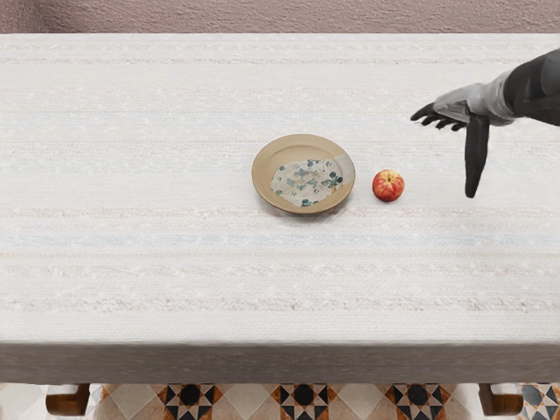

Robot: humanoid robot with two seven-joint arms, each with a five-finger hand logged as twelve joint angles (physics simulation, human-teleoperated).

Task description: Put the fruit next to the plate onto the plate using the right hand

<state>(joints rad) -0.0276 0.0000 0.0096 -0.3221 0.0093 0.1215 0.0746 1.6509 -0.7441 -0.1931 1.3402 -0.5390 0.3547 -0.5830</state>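
Floor: a strip of patterned tile (302, 398) in black, orange and cream shows under the table's front edge, at the very bottom of the view.
Wooden ends: a brown rounded piece at lower left (66, 401) and another at lower right stick out beneath the table. I cannot tell what they belong to.
Table: the table (175, 289) is covered in a pale, whitish cloth with faint horizontal stripes and fills nearly the whole view. Its front edge drops away in a shaded band.
Plate: the plate (262, 166) is round, with a tan rim and a pale centre bearing a blue-green floral pattern. It lies flat near the middle of the table.
Apple: the apple (388, 185) is red with a yellowish patch. It sits on the cloth just to the right of the plate, with a narrow strip of cloth between it and the rim, so it is not on the plate.
Right hand: the right hand (466, 107), grey and black, hangs over the table to the right of the apple and farther back, well clear of it.
Fingers: the fingers (429, 114) are spread loosely and hold nothing. The short dark tips point left, and one long dark digit hangs straight down, its tip level with the apple and off to its right, not touching.
Right arm: the right arm (535, 86) comes in from the right edge, with a grey wrist and a dark forearm rising toward the edge.
Wall: a rough mauve-brown wall (262, 16) runs across the top, beyond the table's far edge.
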